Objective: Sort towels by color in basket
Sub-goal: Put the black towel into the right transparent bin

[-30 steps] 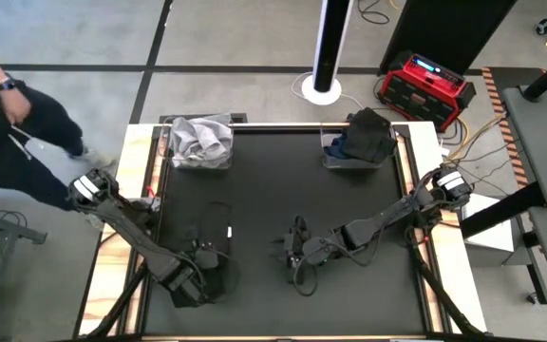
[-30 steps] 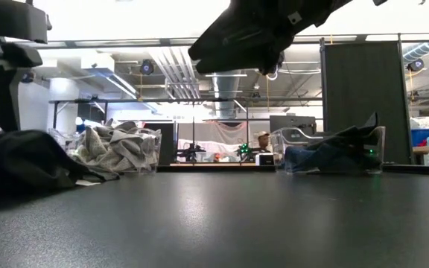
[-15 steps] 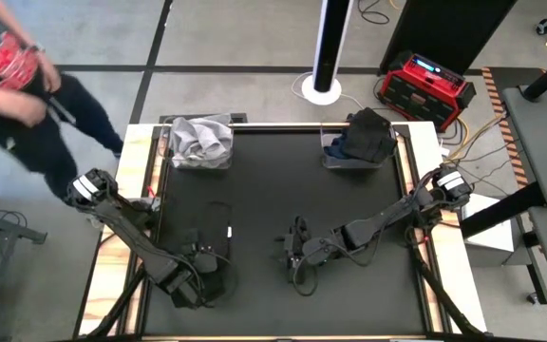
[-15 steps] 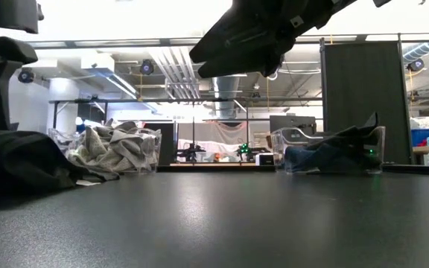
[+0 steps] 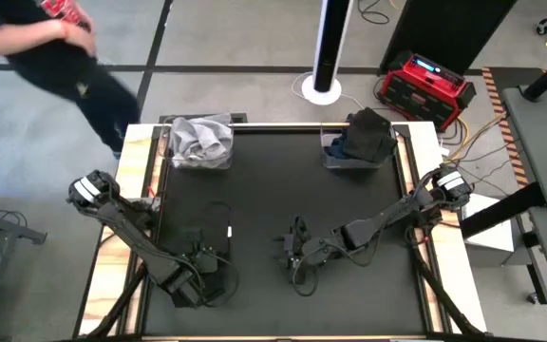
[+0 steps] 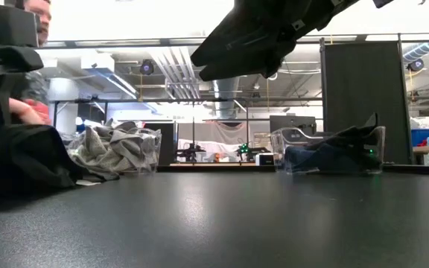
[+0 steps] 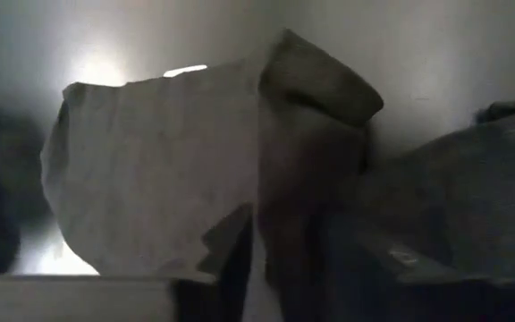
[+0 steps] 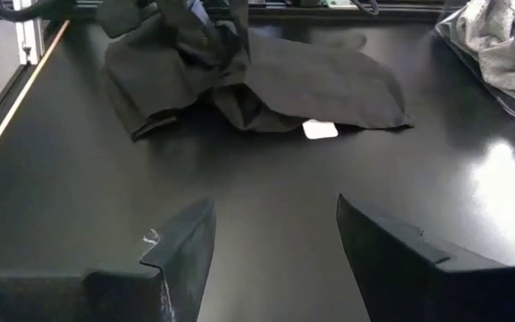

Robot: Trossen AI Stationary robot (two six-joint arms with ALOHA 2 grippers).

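A black towel (image 5: 207,233) with a white tag (image 8: 320,130) lies crumpled on the black table top, near its left side. My left gripper (image 5: 204,263) comes down on the towel's near part and is shut on a fold of it (image 7: 289,241). My right gripper (image 5: 295,249) hangs open above the middle of the table (image 8: 275,241), pointing toward the towel with nothing between its fingers. At the far edge, the left basket (image 5: 200,141) holds white and grey towels. The right basket (image 5: 359,141) holds dark ones. My left gripper pinches a raised fold of the black towel (image 7: 298,179) between its two fingers. The fingers come from above, slanting down. The fold stands up between them, bunched (image 8: 213,36). The rest of the towel lies spread on the table (image 7: 150,170).
Bare black table top lies between the towel and the two baskets. A person (image 5: 55,38) moves on the floor beyond the table's far left corner. A red device (image 5: 425,85) and a white pole stand on the floor behind the far edge.
My right gripper has opened a little wider and stays where it was. The person beyond the far left corner has walked closer to it.
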